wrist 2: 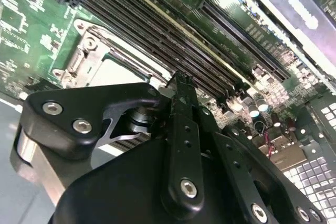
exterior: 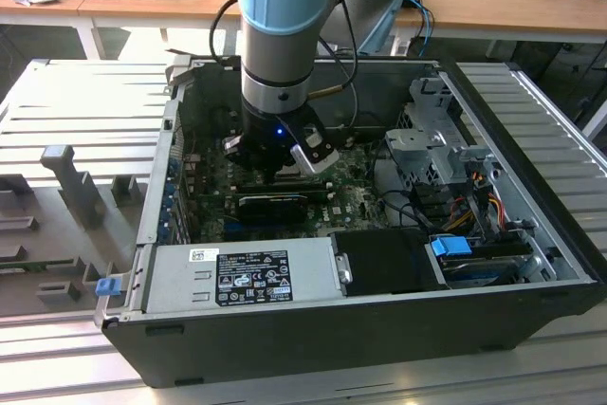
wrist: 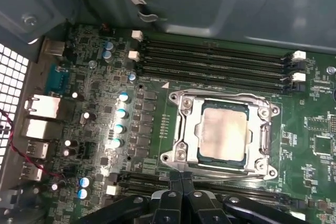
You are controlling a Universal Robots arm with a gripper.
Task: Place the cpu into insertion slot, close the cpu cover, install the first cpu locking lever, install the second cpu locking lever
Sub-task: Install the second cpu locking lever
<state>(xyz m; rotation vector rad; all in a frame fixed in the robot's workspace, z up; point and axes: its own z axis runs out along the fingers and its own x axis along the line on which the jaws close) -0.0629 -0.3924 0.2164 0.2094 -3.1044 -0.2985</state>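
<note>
The cpu [wrist: 224, 129], a pale silver-grey square, lies flat in the insertion slot [wrist: 181, 103] on the green board. The cpu cover [wrist: 263, 129], a metal frame with a square window, lies down around the chip. In the first wrist view my gripper [wrist: 181, 178] is shut, its black fingertips pressed together just at the socket's edge, with nothing visible between them. In the second wrist view the gripper [wrist 2: 181, 85] stands over the memory slots beside the socket, and the cpu [wrist 2: 113, 72] shows past it. In the exterior view the gripper [exterior: 277, 173] reaches down inside the open computer case [exterior: 313, 348].
Long black memory slots [wrist: 215, 64] run along two opposite sides of the socket. Capacitors [wrist: 122, 114] and rear ports [wrist: 39, 108] stand on another. In the case, a black card [exterior: 275, 204] lies near the gripper, a power supply [exterior: 247, 272] in front, a drive cage [exterior: 436, 149] and cables at the exterior view's right.
</note>
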